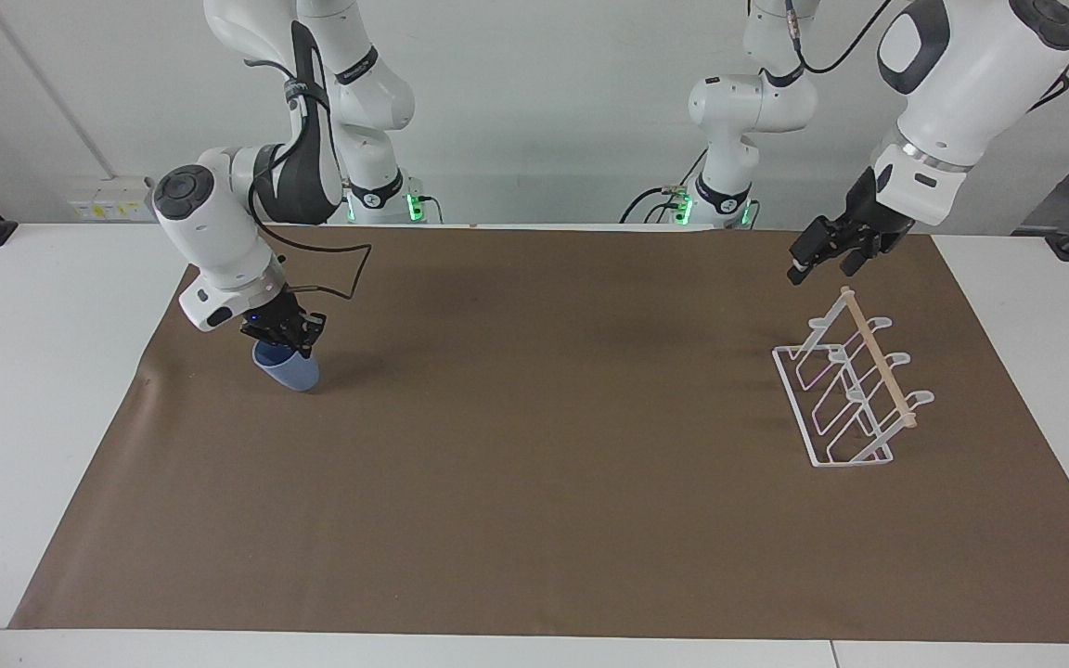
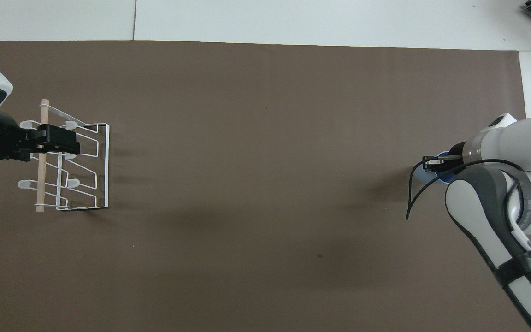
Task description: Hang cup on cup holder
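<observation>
The light-blue cup (image 1: 289, 369) hangs tilted at the right arm's end of the mat, its rim pinched by my right gripper (image 1: 285, 340), which is shut on it. From overhead, the gripper (image 2: 432, 161) hides all but a sliver of the cup (image 2: 431, 177). The white wire cup holder (image 1: 879, 356) with its wooden dowel stands at the left arm's end, with nothing on its prongs. My left gripper (image 1: 818, 268) hovers open and holds nothing, over the middle of the holder. Overhead, this gripper (image 2: 69, 141) overlaps the cup holder (image 2: 41, 184).
A brown mat (image 1: 534, 482) covers most of the white table (image 1: 24, 390). A black cable (image 1: 349, 269) loops from the right wrist over the mat near the cup.
</observation>
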